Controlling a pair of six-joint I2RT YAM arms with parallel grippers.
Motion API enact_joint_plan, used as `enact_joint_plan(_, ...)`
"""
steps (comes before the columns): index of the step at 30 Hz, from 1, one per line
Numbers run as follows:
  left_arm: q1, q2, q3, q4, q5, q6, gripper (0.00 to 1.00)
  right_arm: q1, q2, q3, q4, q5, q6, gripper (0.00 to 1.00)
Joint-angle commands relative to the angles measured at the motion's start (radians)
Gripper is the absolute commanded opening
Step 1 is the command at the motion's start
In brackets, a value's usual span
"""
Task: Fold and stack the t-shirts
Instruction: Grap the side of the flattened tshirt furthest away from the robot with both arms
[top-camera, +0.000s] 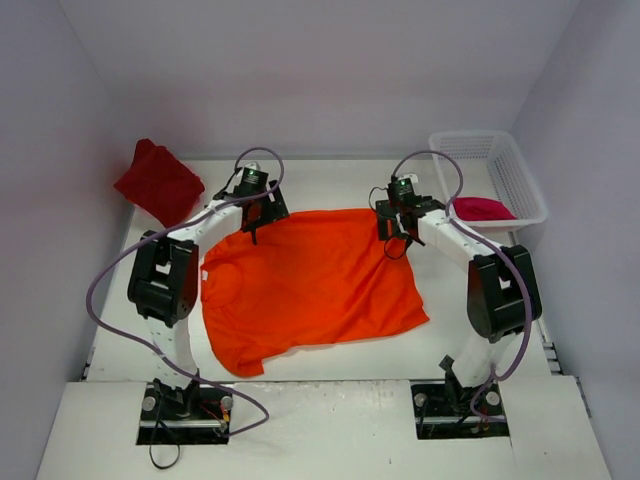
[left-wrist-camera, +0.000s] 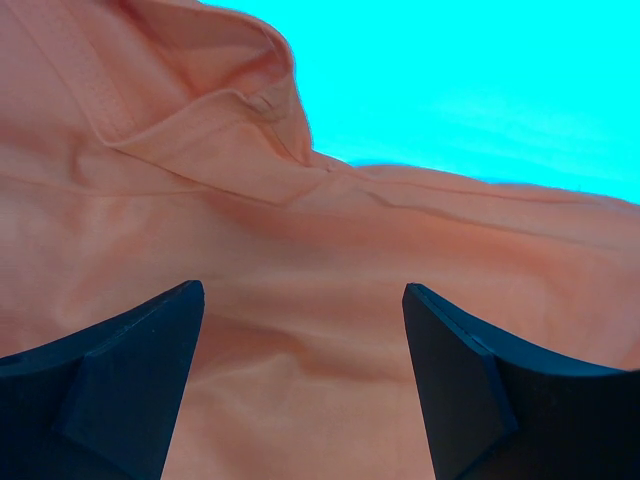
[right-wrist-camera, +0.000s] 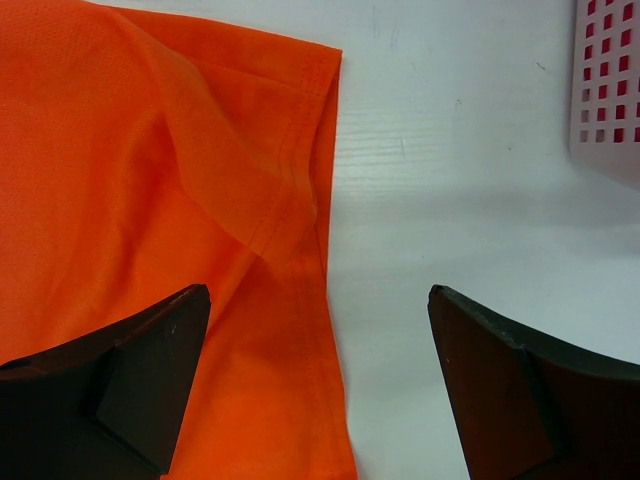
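Currently, the left gripper (left-wrist-camera: 300, 300) and right gripper (right-wrist-camera: 320, 300) are wide open, nothing grasped, over the far corners of the orange t-shirt (top-camera: 310, 285) spread on the table (top-camera: 330, 180). The dark red t-shirt (top-camera: 158, 183) is folded far left; the crimson-pink t-shirt (top-camera: 482, 208) is contained in the white mesh basket (top-camera: 522, 178).

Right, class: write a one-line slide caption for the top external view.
Left gripper and right gripper, both open, over the spread orange t-shirt; dark red t-shirt left, basket right.
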Motion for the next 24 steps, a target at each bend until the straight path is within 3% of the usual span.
enact_joint_plan(1, 0.036, -0.055, 0.065, -0.015, -0.031, 0.03, 0.75, 0.011, -0.02, -0.005, 0.035, -0.001, 0.006, 0.87)
enact_joint_plan(24, 0.14, 0.087, 0.219, -0.025, -0.077, 0.092, 0.76, 0.013, 0.006, 0.02, 0.049, -0.004, -0.013, 0.87)
